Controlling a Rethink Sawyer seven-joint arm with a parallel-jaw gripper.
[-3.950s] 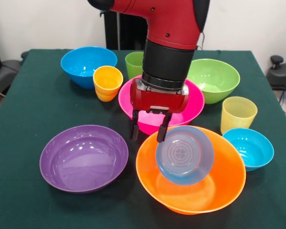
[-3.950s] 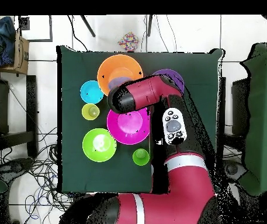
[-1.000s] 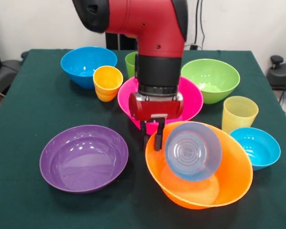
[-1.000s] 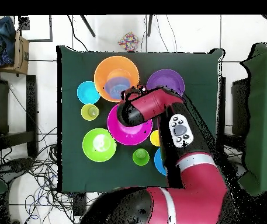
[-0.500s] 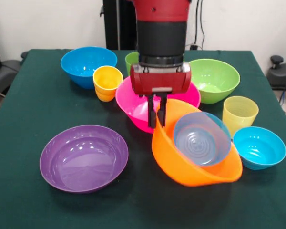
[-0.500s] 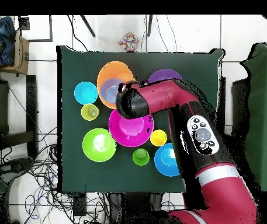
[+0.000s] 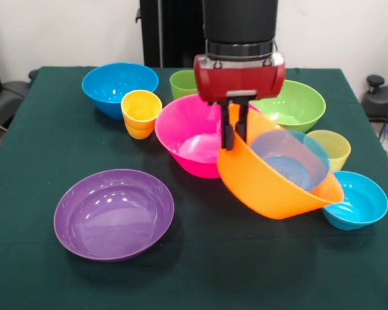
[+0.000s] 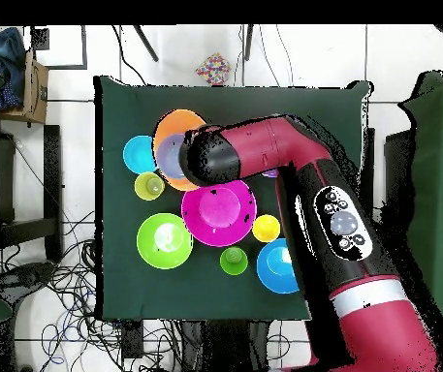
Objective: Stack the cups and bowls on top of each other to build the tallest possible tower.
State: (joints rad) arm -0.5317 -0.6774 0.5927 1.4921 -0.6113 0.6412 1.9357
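My gripper [image 7: 235,131] is shut on the left rim of the large orange bowl [image 7: 265,187]. That bowl hangs tilted, its open side turned to the right. A small translucent blue bowl [image 7: 288,158] lies inside it. The big pink bowl [image 7: 191,139] sits just left of the orange one, touching or nearly touching it. In the overhead view the arm covers the gripper, and the orange bowl [image 8: 176,131] shows beside the pink bowl [image 8: 215,215].
Around them stand a purple bowl [image 7: 114,213], a blue bowl [image 7: 119,87], a yellow-orange cup [image 7: 141,113], a green cup [image 7: 183,84], a green bowl [image 7: 291,106], a pale yellow cup [image 7: 331,147] and a small blue bowl [image 7: 357,201] by the orange bowl's low edge.
The gripper has risen and shifted right, carrying the orange bowl up and tilting it more steeply. The small blue bowl stays inside it. More of the pink bowl now shows.
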